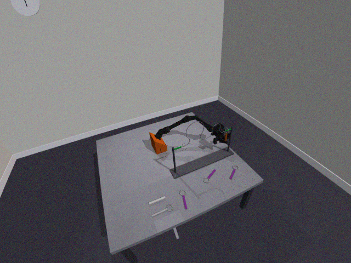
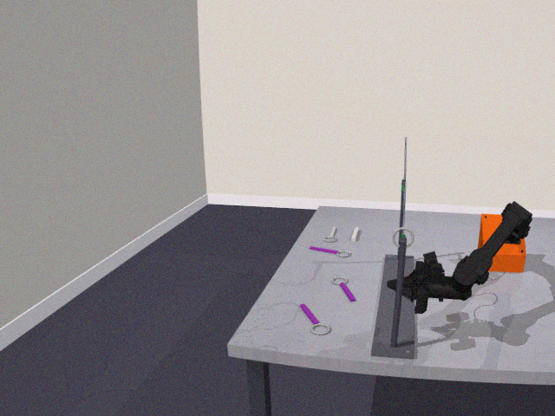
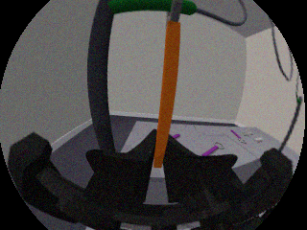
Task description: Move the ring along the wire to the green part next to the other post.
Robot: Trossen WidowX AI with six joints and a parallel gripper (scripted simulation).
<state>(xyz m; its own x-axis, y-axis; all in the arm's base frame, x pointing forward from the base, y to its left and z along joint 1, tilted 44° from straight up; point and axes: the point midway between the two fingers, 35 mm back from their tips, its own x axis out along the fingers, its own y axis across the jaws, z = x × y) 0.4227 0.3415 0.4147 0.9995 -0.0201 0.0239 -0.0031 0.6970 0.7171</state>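
The orange handle (image 1: 226,137) (image 3: 169,86) hangs upright below its ring (image 2: 413,237) (image 3: 176,11), which is around the green part (image 1: 228,130) (image 3: 139,6) beside the right-hand post (image 1: 229,141) (image 2: 398,295) (image 3: 99,77) of the top view. In the wrist view the ring is nearly edge-on, close to the green part's inner end; contact there is unclear. My gripper (image 3: 158,132) is shut on the handle's lower end. The post stands left of the handle in the wrist view, with a gap. The other green part (image 1: 177,148) is beside the other post (image 1: 174,161).
The thin grey wire (image 2: 405,156) bends and loops between the green parts. Both posts stand on a dark base (image 1: 201,163) (image 2: 381,331). Purple-handled rings, a white-handled ring and a white bar (image 1: 156,200) (image 2: 355,234) lie on the table beyond the base.
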